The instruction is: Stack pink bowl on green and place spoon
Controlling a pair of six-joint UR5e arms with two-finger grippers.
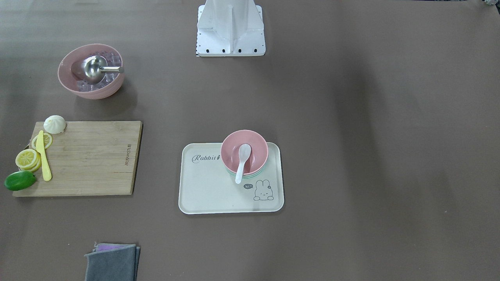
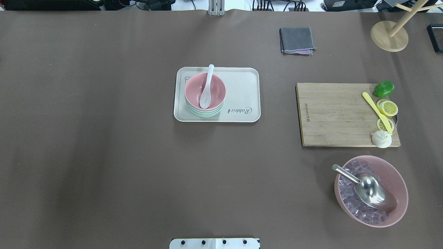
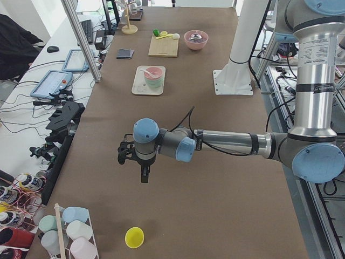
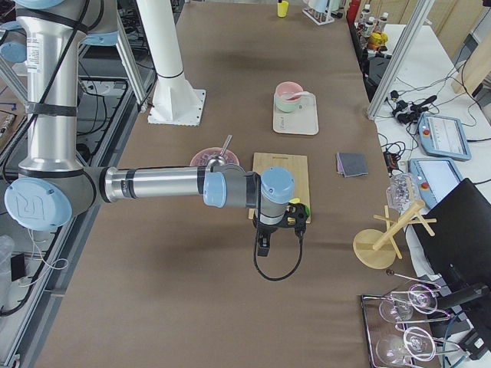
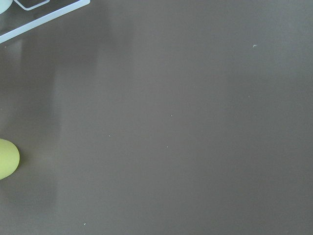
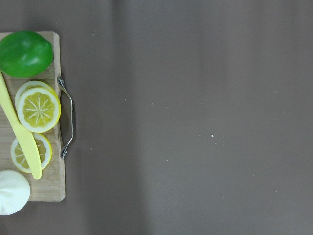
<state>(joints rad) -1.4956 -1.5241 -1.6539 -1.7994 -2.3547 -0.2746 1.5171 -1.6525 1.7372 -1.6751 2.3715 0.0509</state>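
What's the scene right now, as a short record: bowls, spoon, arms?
pink bowl: nested on green bowl, on tray
spoon: scoop end inside pink bowl, handle over its rim
left arm: over bare table, away from tray
right arm: by board, away from tray
grippers: state cannot tell
task: looks done

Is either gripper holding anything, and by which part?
Nothing visibly held: the spoon lies in the pink bowl, away from left gripper and right gripper.

Spoon lies across pink bowl
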